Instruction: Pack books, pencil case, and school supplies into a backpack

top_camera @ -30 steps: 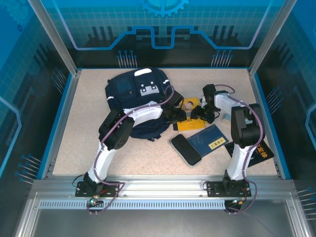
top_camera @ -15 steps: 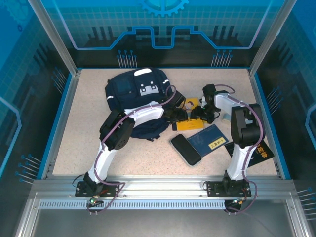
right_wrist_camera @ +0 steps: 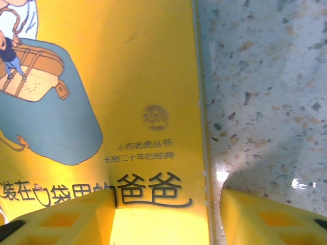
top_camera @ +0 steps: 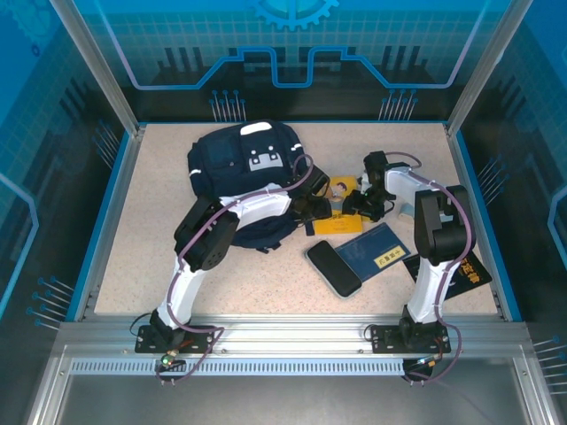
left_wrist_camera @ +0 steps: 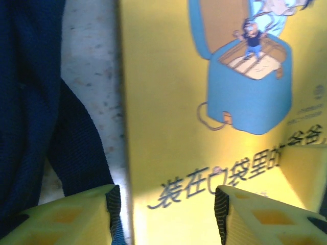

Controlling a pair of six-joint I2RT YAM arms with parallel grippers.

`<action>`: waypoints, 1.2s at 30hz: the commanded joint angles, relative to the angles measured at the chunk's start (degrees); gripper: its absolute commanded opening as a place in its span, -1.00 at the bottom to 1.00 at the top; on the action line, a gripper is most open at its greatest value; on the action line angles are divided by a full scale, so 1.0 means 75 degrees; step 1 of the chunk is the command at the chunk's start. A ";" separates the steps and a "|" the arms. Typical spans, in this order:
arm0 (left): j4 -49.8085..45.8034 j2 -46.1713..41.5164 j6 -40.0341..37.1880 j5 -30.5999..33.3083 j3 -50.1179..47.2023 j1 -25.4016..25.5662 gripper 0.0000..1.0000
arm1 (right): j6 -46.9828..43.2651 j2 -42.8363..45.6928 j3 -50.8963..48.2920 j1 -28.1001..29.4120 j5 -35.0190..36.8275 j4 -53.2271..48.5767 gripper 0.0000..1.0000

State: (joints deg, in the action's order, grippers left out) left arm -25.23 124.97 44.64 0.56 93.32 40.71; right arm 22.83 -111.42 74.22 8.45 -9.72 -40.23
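Centrally on the bench (top_camera: pixel 151 230) lay the yellow book (top_camera: pixel 335 223), just right of the backpack (top_camera: pixel 239 159) nearer the back edge. The left gripper (left_wrist_camera: pixel 166 217) straddled its left edge, the right gripper (right_wrist_camera: pixel 166 219) its right edge, both with fingers apart.

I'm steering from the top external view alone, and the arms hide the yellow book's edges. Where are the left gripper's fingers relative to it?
Observer: In the left wrist view, the left gripper is open and straddles the yellow book at the edge facing the backpack.
Operator: And the other arm?
Observer: The right gripper is open as well. One finger is above the cover and the other above bare table, with the book's opposite edge between them.
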 commanded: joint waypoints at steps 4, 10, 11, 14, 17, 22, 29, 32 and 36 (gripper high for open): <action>-0.0436 -0.0150 -0.0093 0.0321 -0.0197 -0.0099 0.04 | -0.0102 -0.0213 0.0017 -0.0060 -0.0227 -0.0237 0.10; -0.0284 0.0157 -0.0047 -0.0238 -0.0084 -0.0101 -0.21 | -0.0216 -0.0180 0.0019 -0.0048 -0.0707 -0.0156 0.05; -0.0320 0.0213 -0.0078 -0.0270 -0.0048 -0.0107 -0.25 | -0.0231 -0.0182 0.0019 -0.0048 -0.0827 -0.0145 0.03; -0.0464 0.0398 -0.0145 -0.0421 0.0099 -0.0107 -0.32 | -0.0278 -0.0109 0.0007 -0.0038 -0.1224 -0.0058 0.03; -0.0535 0.0514 -0.0189 -0.0454 0.0143 -0.0100 -0.40 | -0.0243 0.0057 -0.0016 -0.0014 -0.1473 -0.0056 0.03; -0.0810 0.0646 -0.0332 -0.0242 0.0234 -0.0096 -0.45 | -0.0134 0.0506 -0.0008 0.0097 -0.1385 -0.0245 -0.05; -0.0931 0.0721 -0.0380 -0.0144 0.0225 -0.0096 -0.46 | 0.0114 0.0820 0.0089 0.0211 -0.1001 -0.0541 -0.26; -0.0948 0.0725 -0.0406 -0.0124 0.0223 -0.0096 -0.47 | 0.0173 0.0854 0.0157 0.0244 -0.0801 -0.0643 -0.34; -0.0955 0.0727 -0.0421 -0.0111 0.0225 -0.0091 -0.47 | 0.0202 0.0863 0.0213 0.0265 -0.0783 -0.0672 -0.51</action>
State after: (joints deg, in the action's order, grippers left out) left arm -29.15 126.69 43.11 -0.89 95.11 39.90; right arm 23.68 -106.39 74.35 8.71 -12.82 -42.98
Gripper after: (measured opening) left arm 0.267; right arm 0.262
